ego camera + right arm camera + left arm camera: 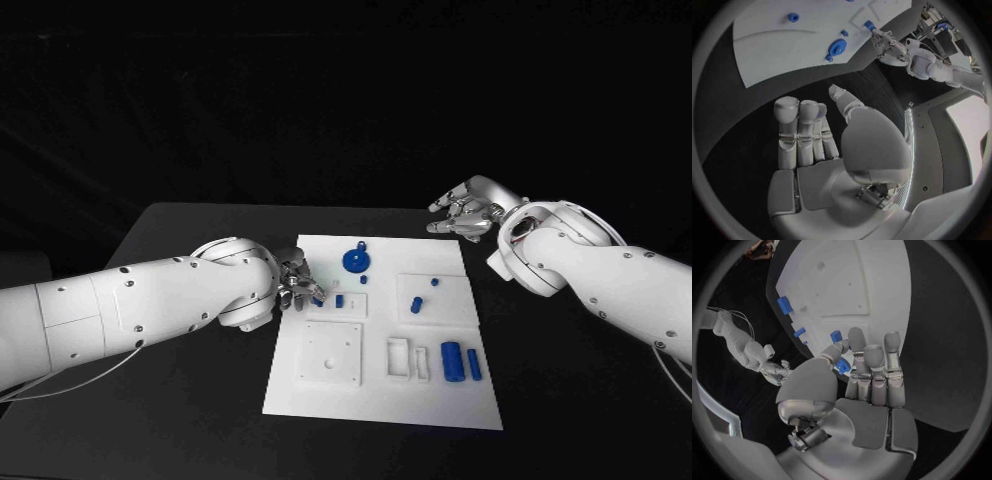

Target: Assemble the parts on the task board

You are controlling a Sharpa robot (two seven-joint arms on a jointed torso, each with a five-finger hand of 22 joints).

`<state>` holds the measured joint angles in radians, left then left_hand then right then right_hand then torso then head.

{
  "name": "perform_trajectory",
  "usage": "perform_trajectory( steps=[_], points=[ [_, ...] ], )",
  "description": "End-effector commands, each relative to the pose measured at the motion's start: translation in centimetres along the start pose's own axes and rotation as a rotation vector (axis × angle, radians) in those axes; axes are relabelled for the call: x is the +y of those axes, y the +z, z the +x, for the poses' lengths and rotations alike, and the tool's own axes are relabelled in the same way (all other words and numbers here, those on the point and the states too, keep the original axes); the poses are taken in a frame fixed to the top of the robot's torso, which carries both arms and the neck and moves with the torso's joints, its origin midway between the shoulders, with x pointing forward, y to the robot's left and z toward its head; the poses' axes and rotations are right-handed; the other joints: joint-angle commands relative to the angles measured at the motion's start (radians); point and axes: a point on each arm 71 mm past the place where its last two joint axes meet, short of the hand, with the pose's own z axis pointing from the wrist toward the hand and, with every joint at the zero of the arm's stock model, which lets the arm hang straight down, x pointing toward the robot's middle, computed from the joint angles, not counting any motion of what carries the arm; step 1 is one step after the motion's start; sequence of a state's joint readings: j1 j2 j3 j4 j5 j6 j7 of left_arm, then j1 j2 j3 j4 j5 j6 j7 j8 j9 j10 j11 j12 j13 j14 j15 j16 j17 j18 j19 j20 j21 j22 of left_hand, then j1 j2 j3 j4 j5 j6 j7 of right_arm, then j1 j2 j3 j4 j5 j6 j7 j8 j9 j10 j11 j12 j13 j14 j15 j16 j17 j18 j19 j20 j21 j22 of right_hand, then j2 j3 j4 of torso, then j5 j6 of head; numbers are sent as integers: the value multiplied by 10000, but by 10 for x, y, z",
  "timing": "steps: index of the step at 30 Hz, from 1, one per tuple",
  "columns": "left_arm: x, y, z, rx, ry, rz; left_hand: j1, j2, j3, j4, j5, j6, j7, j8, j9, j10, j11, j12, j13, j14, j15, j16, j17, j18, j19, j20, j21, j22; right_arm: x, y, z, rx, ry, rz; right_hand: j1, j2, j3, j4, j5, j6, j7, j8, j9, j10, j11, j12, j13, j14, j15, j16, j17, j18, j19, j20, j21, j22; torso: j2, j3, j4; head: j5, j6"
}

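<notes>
Partly hidden: blue part [842, 366] behind left robot hand [870, 377] fingers [834, 353]

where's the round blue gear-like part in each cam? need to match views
Head view: round blue part lies near the far edge of the white board, between the two hands.
Left wrist view: I cannot pick it out here.
Right wrist view: the part lies on the board near its edge, beyond the right hand.
Shared landmark: the left hand at the board's edge, with a small blue piece at its fingertips.

Left hand [296, 283] sits centre-left of the frame, fingers curled downward; right hand [464, 209] hovers upper right, fingers spread, empty.
</notes>
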<state>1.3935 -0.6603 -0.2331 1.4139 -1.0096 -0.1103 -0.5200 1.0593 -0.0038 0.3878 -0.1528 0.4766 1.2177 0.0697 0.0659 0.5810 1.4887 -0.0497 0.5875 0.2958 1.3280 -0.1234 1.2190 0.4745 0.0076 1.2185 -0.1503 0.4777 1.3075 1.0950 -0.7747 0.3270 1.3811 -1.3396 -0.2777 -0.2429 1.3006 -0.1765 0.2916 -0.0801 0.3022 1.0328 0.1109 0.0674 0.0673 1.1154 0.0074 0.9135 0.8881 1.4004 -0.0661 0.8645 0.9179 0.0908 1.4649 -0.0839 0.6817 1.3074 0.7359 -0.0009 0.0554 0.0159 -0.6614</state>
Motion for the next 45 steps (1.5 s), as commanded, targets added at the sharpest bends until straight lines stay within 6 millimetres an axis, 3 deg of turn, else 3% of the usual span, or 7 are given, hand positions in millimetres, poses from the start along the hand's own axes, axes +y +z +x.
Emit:
perform_trajectory(
  steps=[1,18,37,45],
  points=[
    [4,1,9,475,250,-261,117,3,559,-514,50,1046,-825,17,-8,268,-270,52,-13,118,-89,-38,9,43,75,17,56,201,1,0,1,124,-43,-89,-128,-3,39,-2,47,87,-1,-48,-12,21,-56,22,-13,76,-19,-60,6,66,222,-22,-13,803,4,0,-3,-4,-4],
    [3,1,9,404,178,-242,143,-6,519,-514,-54,1140,-830,16,-347,270,-271,102,-21,159,-89,-75,76,44,94,19,60,198,0,0,1,117,-47,-83,-128,-3,39,-2,47,87,-1,-48,-12,21,-56,22,-13,76,-19,-60,6,66,222,-22,-13,803,5,0,-6,15,19],
    [7,-17,6,-1519,-1676,679,102,-209,584,-497,421,1416,-927,43,-257,268,-377,355,-7,376,-179,-46,187,56,231,-62,215,204,-3,-1,-2,68,-65,-35,-157,0,42,26,68,92,-3,-48,-12,22,-56,23,-14,77,-20,-65,6,65,224,-22,-24,802,-3,-3,9,36,3],
    [7,-18,7,-1734,-1884,663,82,-244,592,-452,453,1461,-952,48,-138,261,-396,459,12,408,-200,-10,238,41,242,-83,267,206,-3,-2,-2,75,-64,-15,-157,0,42,26,68,92,-3,-48,-12,22,-56,23,-14,77,-20,-65,6,65,224,-22,-24,802,0,12,-1,53,0]
  ],
)
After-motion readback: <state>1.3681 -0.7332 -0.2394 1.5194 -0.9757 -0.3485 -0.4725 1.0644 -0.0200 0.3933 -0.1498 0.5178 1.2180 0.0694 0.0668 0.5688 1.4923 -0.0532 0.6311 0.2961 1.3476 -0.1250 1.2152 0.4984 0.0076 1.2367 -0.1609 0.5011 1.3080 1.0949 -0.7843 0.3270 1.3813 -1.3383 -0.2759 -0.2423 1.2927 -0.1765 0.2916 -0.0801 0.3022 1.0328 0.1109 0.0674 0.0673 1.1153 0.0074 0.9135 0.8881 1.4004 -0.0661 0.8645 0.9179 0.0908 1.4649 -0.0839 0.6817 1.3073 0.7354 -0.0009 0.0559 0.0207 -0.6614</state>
